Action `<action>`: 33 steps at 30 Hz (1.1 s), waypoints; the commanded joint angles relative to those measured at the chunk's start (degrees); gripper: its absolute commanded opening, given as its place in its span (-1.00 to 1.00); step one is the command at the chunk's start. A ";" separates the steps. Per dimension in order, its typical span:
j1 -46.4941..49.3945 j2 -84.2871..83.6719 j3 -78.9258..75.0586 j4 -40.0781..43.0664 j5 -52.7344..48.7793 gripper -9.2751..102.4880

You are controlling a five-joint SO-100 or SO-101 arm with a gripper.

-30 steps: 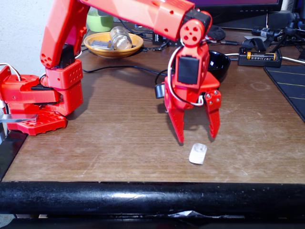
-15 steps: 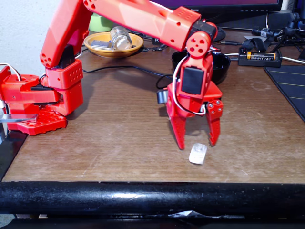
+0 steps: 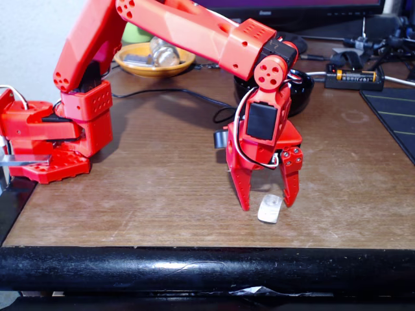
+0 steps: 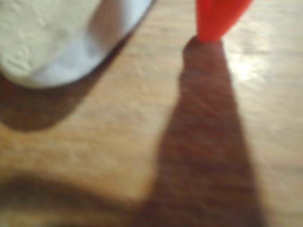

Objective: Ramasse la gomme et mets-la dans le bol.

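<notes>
The small white eraser (image 3: 270, 208) lies on the brown wooden table near its front edge. My red gripper (image 3: 266, 206) points straight down over it, open, with one fingertip on each side and both tips at or near the tabletop. In the wrist view the eraser (image 4: 61, 35) looms large and blurred at the upper left, and one red fingertip (image 4: 218, 19) meets the wood at the top right. The glossy black bowl (image 3: 299, 91) sits behind the arm, mostly covered by the wrist.
An orange dish (image 3: 155, 59) with small items sits at the back left. A battery holder (image 3: 353, 78) and cables lie at the back right, a dark mat (image 3: 395, 116) at the right edge. The arm's red base (image 3: 58, 136) stands at the left. A black bar (image 3: 207, 269) runs along the table front.
The gripper has come down and slightly toward the front, from above the eraser to straddling it. The eraser has not moved.
</notes>
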 commanded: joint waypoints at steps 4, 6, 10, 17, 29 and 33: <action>0.97 -0.35 -3.69 -0.88 0.26 -0.41; 0.97 -0.35 -3.78 -0.88 0.44 -0.44; 0.79 -0.35 -3.96 -0.88 0.70 -0.46; 1.41 0.44 -2.64 -2.90 1.32 -0.94; -6.77 56.07 55.55 -21.71 -0.35 -0.94; -15.73 77.34 68.03 -19.25 1.58 -0.94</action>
